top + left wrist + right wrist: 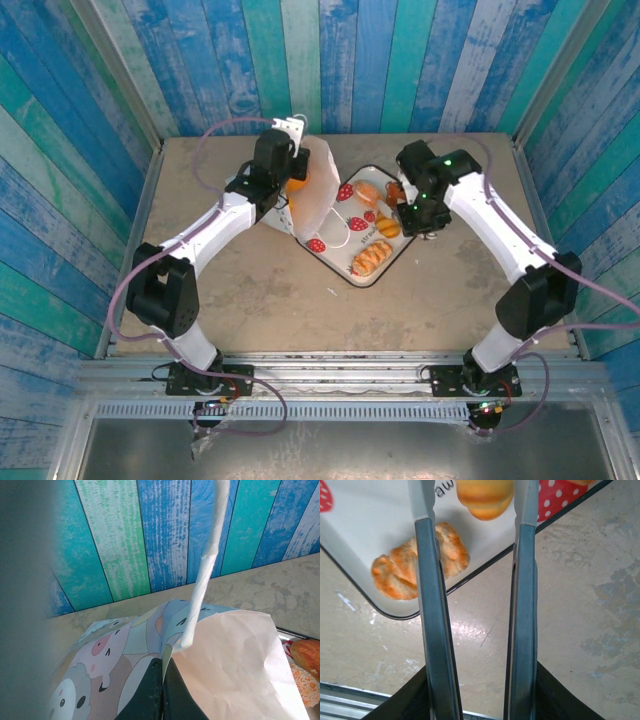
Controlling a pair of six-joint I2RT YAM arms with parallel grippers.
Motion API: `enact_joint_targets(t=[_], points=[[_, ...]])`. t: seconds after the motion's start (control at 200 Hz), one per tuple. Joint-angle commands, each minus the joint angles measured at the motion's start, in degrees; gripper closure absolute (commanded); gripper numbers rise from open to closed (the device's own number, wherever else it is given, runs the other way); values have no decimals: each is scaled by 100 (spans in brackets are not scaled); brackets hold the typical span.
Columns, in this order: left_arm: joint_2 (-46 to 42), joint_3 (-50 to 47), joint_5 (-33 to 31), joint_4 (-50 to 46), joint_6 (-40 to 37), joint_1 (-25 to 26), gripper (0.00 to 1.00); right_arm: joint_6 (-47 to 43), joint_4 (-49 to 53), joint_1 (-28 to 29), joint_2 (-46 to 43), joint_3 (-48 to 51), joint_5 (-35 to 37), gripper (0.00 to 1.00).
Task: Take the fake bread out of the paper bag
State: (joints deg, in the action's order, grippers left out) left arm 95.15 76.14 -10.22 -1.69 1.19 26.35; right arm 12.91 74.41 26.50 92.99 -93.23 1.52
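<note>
The white paper bag is tilted on the table beside the tray, its mouth facing up. My left gripper is shut on its rim. In the left wrist view the black jaws pinch the paper edge; the outside shows cartoon animals and a white loop handle rises past them. An orange piece of fake bread shows at the bag's mouth. Four more pastries lie on the tray. My right gripper hangs open over the tray's right edge, above a croissant and a roll, holding nothing.
The strawberry-print white tray sits mid-table, turned diagonally; its black rim crosses under my right fingers. Blue and green plank walls close in the back and both sides. Bare tabletop stretches in front of the tray.
</note>
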Motion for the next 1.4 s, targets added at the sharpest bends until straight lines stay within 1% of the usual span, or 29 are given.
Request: enact_joint_targets(t=[0.0, 0.085, 0.205, 0.215, 0.28, 0.406, 0.606, 0.766, 0.856, 0.922, 1.242, 1.312, 1.392], points=[[-272, 155, 90, -99, -287, 2, 100, 212, 85, 119, -407, -292, -237, 58], [-302, 163, 88, -129, -371, 0, 100, 369, -211, 377, -589, -395, -585, 58], [-361, 198, 89, -153, -422, -1, 100, 621, -914, 742, -690, -424, -1179, 57], [-358, 201, 83, -155, -426, 1, 100, 642, -975, 881, -689, -424, -1217, 57], [-391, 207, 108, -170, -452, 2, 100, 766, -1297, 1166, -572, -449, -1402, 57], [-487, 121, 205, -149, -552, 0, 100, 899, -1555, 1418, -90, -570, -1562, 59], [-730, -107, 323, -78, -850, 0, 100, 1158, -1881, 1516, 727, -786, -1758, 59], [-941, -314, 336, 87, -1083, 2, 100, 1355, -2044, 1525, 1236, -1074, -1739, 58], [-961, -350, 347, 107, -1162, 2, 100, 1419, -2049, 1533, 1473, -1276, -1672, 56], [-947, -368, 361, 97, -1176, -3, 100, 1506, -2069, 1555, 1552, -1320, -1537, 56], [-870, -405, 523, 156, -1209, 1, 100, 1582, -2192, 1669, 1824, -1481, -1559, 55], [-870, -448, 529, 183, -1200, 2, 100, 1541, -2114, 1678, 1909, -1571, -1611, 55], [-863, -460, 521, 169, -1183, 2, 100, 1442, -1897, 1713, 1968, -1678, -1494, 55]])
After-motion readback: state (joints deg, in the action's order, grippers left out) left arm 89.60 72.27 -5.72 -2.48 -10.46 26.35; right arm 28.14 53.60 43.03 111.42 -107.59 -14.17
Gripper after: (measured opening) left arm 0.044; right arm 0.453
